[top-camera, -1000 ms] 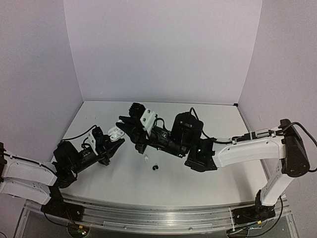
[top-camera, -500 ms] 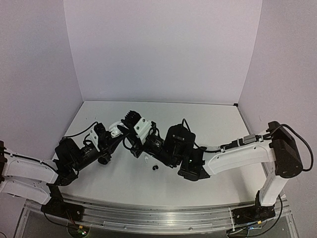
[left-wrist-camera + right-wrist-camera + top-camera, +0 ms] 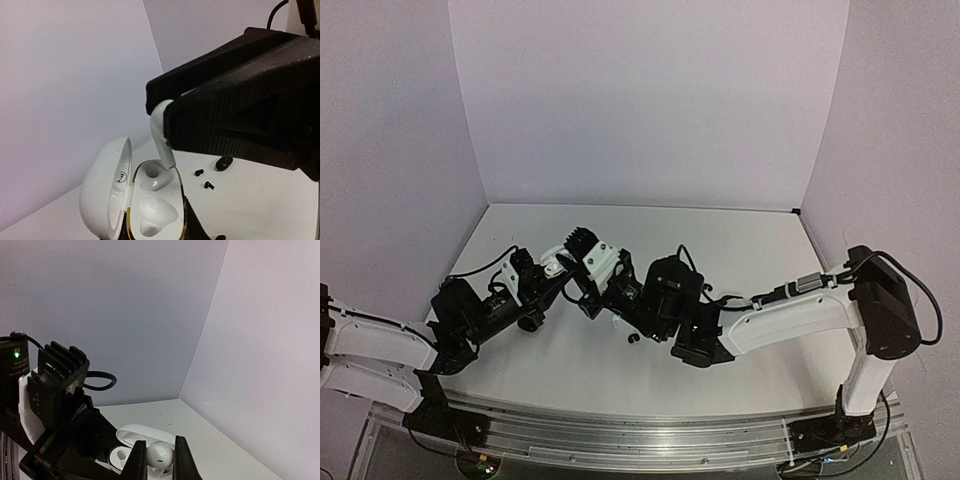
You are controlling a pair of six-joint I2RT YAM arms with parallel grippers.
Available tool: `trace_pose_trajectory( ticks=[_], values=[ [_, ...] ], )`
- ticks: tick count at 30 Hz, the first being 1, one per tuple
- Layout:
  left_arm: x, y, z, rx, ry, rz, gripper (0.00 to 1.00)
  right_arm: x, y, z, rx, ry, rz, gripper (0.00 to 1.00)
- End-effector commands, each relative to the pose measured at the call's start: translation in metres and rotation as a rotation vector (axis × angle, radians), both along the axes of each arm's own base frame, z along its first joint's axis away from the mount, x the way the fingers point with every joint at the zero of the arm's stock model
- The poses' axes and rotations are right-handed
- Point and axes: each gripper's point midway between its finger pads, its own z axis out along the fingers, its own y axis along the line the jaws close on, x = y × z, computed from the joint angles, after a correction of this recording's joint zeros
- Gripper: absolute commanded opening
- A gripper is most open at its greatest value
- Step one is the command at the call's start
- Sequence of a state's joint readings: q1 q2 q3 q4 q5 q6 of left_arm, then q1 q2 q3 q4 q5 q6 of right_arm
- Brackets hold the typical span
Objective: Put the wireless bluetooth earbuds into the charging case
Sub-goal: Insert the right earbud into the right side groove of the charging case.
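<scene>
My left gripper (image 3: pixel 550 283) is shut on an open white charging case (image 3: pixel 150 205), its lid (image 3: pixel 102 192) tipped back to the left and both pockets empty. My right gripper (image 3: pixel 160 462) is shut on a white earbud (image 3: pixel 160 454). In the left wrist view the earbud's stem (image 3: pixel 162 135) hangs from the right fingers (image 3: pixel 240 115), its tip at the rim of the case's far pocket. The case also shows under the bud in the right wrist view (image 3: pixel 135 436). Two tiny black earbuds (image 3: pixel 199 172) (image 3: pixel 209 185) lie on the table behind the case.
A small black case (image 3: pixel 223 163) lies near the black buds. Another black bud (image 3: pixel 634 338) lies on the white table (image 3: pixel 760 250) under the right arm. Lilac walls close in the back and both sides.
My right arm has swung left and down, bringing the white earbud over the case in my left gripper. The left gripper has shifted slightly.
</scene>
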State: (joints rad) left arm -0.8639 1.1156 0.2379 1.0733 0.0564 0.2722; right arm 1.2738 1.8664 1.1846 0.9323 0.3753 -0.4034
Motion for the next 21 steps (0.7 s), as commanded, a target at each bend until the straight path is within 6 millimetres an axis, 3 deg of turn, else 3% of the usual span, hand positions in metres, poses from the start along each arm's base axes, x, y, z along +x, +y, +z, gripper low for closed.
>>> trace_pose_trajectory(
  ticks=[1, 21],
  values=[
    [-0.001, -0.001, 0.021, -0.048, -0.041, -0.013, 0.0, 0.01, -0.001, 0.027, 0.086, -0.018, -0.032, 0.0],
    [0.0, -0.003, 0.024, -0.058, -0.035, -0.02, 0.0, 0.015, -0.001, 0.002, 0.045, 0.009, -0.05, 0.0]
  ],
)
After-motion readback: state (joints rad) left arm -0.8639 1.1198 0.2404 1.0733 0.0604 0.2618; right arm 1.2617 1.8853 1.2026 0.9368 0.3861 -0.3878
